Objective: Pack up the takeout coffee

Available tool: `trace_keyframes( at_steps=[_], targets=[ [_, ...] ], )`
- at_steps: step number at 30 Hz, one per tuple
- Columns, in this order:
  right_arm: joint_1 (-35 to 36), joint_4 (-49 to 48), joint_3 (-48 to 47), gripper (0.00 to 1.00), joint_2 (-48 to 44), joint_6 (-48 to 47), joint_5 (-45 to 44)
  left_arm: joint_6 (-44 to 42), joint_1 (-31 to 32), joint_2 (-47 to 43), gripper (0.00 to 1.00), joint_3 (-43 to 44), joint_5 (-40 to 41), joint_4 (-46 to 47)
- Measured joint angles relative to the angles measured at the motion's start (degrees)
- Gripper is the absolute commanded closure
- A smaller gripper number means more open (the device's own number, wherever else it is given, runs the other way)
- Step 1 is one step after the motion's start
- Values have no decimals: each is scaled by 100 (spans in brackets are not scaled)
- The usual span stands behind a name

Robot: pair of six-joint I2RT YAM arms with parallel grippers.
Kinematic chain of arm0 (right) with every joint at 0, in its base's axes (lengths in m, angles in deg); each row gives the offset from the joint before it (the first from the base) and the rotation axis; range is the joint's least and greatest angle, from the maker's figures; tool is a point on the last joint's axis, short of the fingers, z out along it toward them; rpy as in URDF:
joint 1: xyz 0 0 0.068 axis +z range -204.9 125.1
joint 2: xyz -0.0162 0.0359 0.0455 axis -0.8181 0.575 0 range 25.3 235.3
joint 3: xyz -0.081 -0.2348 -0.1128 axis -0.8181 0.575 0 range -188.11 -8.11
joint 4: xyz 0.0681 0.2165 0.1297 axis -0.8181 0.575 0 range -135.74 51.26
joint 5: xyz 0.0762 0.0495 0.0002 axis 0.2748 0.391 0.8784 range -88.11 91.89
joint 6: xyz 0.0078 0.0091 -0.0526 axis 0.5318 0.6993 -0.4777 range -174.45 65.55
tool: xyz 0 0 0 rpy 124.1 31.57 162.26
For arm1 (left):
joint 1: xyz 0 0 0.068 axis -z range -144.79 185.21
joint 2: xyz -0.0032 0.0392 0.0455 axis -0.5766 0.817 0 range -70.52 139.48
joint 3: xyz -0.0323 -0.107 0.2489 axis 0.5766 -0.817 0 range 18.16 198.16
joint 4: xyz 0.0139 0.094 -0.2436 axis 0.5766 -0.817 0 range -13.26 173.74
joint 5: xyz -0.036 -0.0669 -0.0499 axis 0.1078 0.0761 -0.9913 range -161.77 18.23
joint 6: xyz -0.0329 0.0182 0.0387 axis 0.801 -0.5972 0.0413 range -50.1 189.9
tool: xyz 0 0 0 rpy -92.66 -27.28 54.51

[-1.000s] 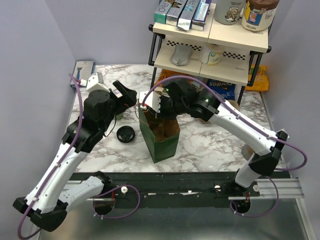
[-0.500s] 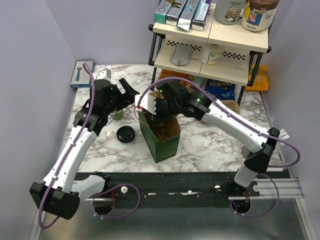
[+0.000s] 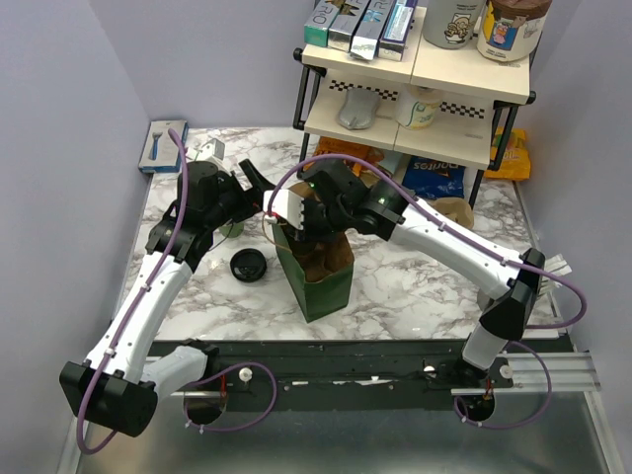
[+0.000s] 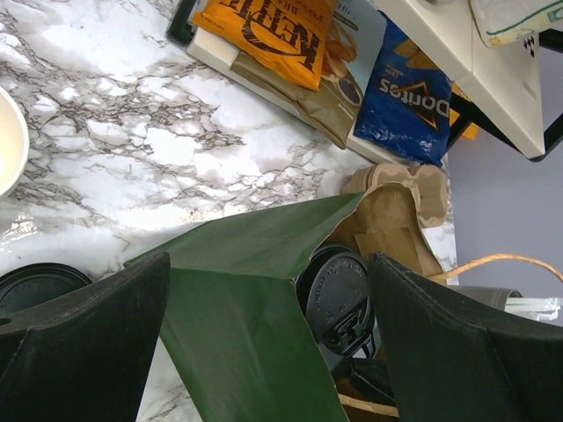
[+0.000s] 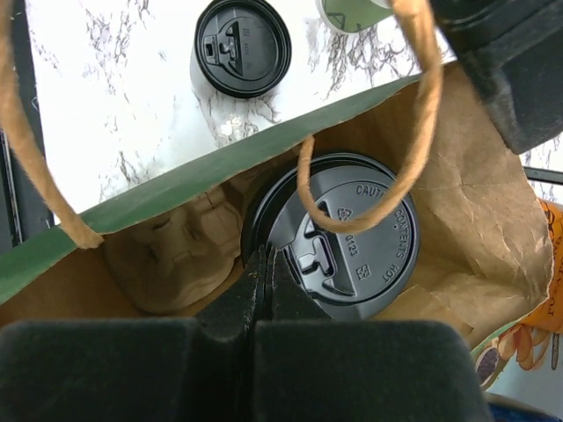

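Takeout coffee (image 5: 352,264), a cup capped with a round black plastic lid, down inside the dark-green paper bag with brown lining and twine handles (image 3: 321,286). Sits beside a hump of brown moulded-pulp carrier (image 5: 171,255) at the bag's bottom; shows only the lid from above.

Right gripper (image 5: 264,264): jaws pressed together to a thin seam, reaching into the bag mouth, tips at the near rim of that lid, nothing visible between them. Left gripper (image 4: 268,264): jaws spread wide, straddling the bag's top edge, holding nothing.

On the white marble-patterned desk (image 3: 415,286), left of the bag: a second dark-green paper cup with cream inside (image 3: 233,229), uncapped, and a loose black plastic lid (image 3: 248,265) lying flat just beside the bag, apart from that cup.

Behind the bag, a cream two-tier shelf on a black frame (image 3: 444,69), with an orange crisp packet (image 4: 264,35) and a blue Doritos packet (image 4: 409,97) lying below it. Plain lilac-grey walls (image 3: 59,118) on three sides.
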Motion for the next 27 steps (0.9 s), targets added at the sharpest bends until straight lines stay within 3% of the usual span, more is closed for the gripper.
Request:
trace_keyframes(
  at_steps=[27],
  targets=[
    [-26,-282,101,99,376,50,-72,-4,-26,-46,1,-85,-13,-7]
  ],
)
